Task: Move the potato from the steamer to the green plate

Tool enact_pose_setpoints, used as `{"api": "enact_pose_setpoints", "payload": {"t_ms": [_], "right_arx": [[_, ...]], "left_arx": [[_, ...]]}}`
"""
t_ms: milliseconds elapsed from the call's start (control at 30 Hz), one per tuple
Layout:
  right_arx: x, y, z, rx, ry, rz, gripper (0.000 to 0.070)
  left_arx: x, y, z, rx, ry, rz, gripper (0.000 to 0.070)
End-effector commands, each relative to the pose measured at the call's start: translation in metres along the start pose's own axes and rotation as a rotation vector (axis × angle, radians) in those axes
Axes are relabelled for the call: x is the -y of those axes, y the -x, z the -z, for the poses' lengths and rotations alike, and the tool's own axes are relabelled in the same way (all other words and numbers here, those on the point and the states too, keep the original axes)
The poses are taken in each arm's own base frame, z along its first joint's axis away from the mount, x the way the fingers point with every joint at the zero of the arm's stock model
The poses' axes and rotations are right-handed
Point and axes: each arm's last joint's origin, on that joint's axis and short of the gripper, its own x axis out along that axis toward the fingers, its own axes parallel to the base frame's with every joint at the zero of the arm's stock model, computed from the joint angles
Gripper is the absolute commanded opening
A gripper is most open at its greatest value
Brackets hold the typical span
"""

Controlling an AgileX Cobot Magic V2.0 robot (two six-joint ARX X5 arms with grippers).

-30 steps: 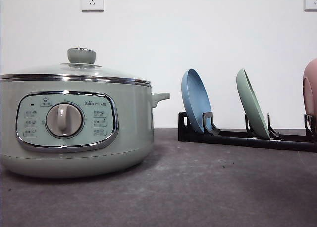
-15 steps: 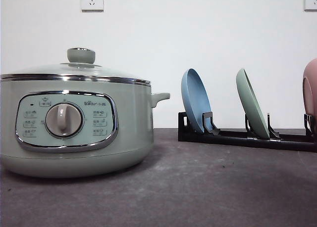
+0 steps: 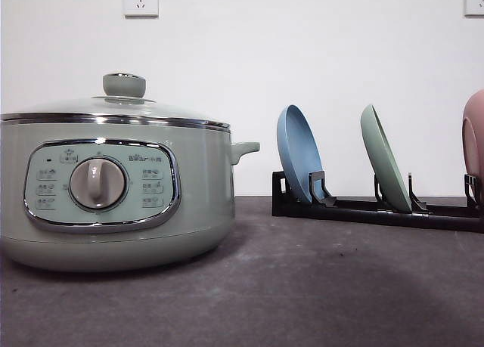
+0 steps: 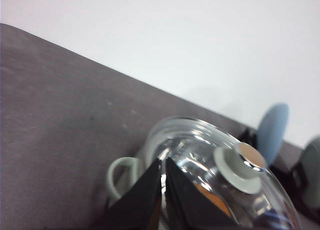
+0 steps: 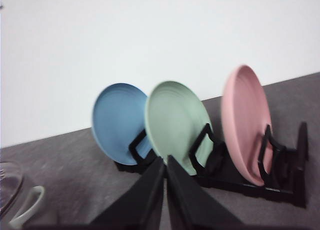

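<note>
While lidded, steamer dial faces camera, green plate racked on edge.

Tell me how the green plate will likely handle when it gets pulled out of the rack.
The green plate stands on edge, leaning in a slot of the black rack, so it may tip or swing once lifted free. It looks stiff and thin, probably light. Its matte, shallow rim should offer fair grip, though the blue plate sits close beside it.
</note>
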Motion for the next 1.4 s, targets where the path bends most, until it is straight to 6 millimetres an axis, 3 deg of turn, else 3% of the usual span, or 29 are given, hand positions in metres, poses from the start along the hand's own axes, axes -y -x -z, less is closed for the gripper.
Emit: {"api": "enact_pose_setpoints", "payload": {"t_ms": [0,200,433,733,1033,1067,1133,1200,1267,1300,1367], "right_arx": [[-0.005,-0.001,-0.013,-0.016,0.054,-0.015,0.0],[-0.017,-0.013,-0.048,-0.162,0.119,-0.093,0.0],[-0.026,-0.03,-0.075,-0.356,0.169,-0.218,0.0],[-0.037,-0.045,-0.084,-0.555,0.21,-0.297,0.0],[-0.043,-0.045,-0.084,-0.589,0.226,-0.338,0.0],[-0.043,-0.045,-0.084,-0.589,0.225,-0.336,0.0013],[-0.043,-0.045,-0.084,-0.589,0.222,-0.336,0.0137],[-0.043,-0.045,-0.084,-0.591,0.213,-0.333,0.034],[-0.043,-0.045,-0.084,-0.593,0.199,-0.328,0.0478],[-0.043,-0.045,-0.084,-0.593,0.197,-0.327,0.0496],[-0.043,-0.045,-0.084,-0.594,0.197,-0.327,0.0496]], "left_arx": [[0.007,0.0,-0.014,-0.013,-0.072,0.027,0.0003],[0.022,-0.008,-0.043,-0.159,-0.145,0.124,0.0003],[0.036,-0.013,-0.066,-0.295,-0.201,0.27,0.0003],[0.057,-0.011,-0.083,-0.426,-0.293,0.37,0.0002],[0.061,-0.01,-0.081,-0.453,-0.305,0.403,0.0005],[0.061,-0.01,-0.081,-0.453,-0.304,0.403,0.0029],[0.061,-0.01,-0.081,-0.453,-0.304,0.403,0.0154],[0.061,-0.01,-0.081,-0.453,-0.304,0.403,0.0363],[0.061,-0.01,-0.081,-0.453,-0.304,0.403,0.0547],[0.061,-0.01,-0.081,-0.453,-0.304,0.403,0.0603],[0.061,-0.01,-0.081,-0.453,-0.304,0.403,0.0636]]}}
